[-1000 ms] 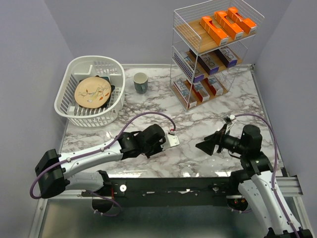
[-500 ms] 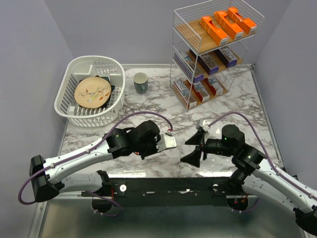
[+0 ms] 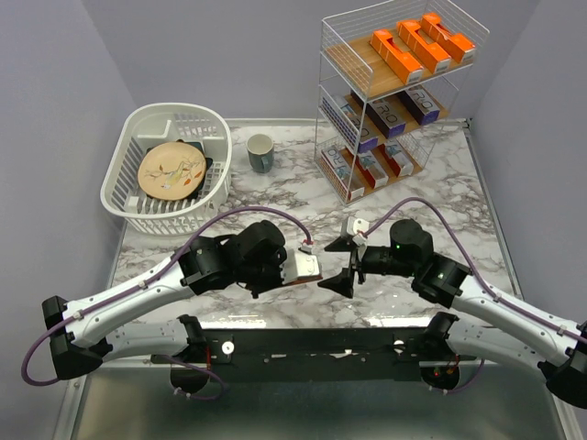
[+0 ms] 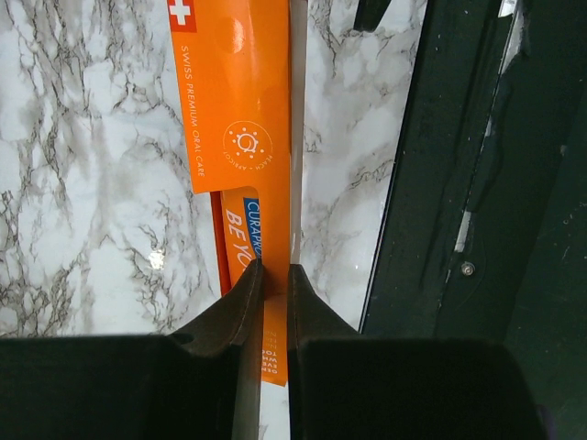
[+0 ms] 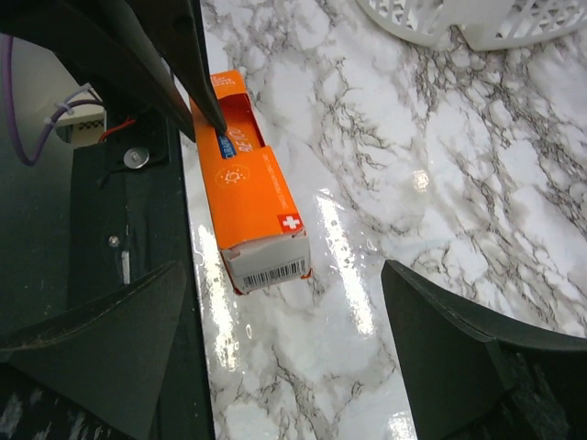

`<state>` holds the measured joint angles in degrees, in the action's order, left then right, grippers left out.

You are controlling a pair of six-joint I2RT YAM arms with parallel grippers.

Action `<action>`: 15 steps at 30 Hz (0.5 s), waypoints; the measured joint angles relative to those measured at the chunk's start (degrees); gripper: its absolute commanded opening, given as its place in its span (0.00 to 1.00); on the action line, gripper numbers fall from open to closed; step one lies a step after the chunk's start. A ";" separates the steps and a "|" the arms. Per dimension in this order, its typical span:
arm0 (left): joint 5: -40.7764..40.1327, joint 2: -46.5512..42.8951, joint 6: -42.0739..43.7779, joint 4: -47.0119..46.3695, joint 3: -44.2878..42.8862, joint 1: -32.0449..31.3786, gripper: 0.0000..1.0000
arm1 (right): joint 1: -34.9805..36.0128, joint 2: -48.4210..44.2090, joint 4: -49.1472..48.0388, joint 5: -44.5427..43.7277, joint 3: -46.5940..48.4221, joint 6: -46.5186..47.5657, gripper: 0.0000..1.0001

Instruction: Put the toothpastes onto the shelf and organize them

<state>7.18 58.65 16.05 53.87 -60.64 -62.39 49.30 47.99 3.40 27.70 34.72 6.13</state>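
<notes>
One orange toothpaste box (image 5: 255,197) in the left end effector (image 4: 272,273)

The worktop (image 3: 404,197) is white marble with grey veins. A white dish basket (image 3: 170,220) stands at its far left corner, with a mug (image 3: 260,152) beside it near the far edge. The shelf (image 3: 353,60) stands in the far right corner. An orange toothpaste box (image 5: 252,197) is at the near edge; it is held above the worktop in the left gripper.

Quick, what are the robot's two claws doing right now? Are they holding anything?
Left gripper: shut on the orange toothpaste box, pinching it near one end.
Right gripper: open wide, holding nothing.
</notes>
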 measured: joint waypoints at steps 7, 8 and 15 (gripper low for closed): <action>0.44 0.00 0.20 1.25 -0.98 -0.13 0.17 | 1.49 4.66 -1.77 1.90 2.89 2.12 0.89; 0.44 0.02 0.22 1.33 -1.16 -0.20 0.18 | 1.66 5.29 -1.77 2.14 3.06 2.36 0.88; 0.72 0.02 0.44 1.75 -1.64 -0.26 0.18 | 3.04 9.38 -3.63 3.28 3.48 2.75 0.76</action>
<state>7.90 58.67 16.49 55.61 -62.28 -62.65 52.34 57.36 -0.23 30.98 38.20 8.88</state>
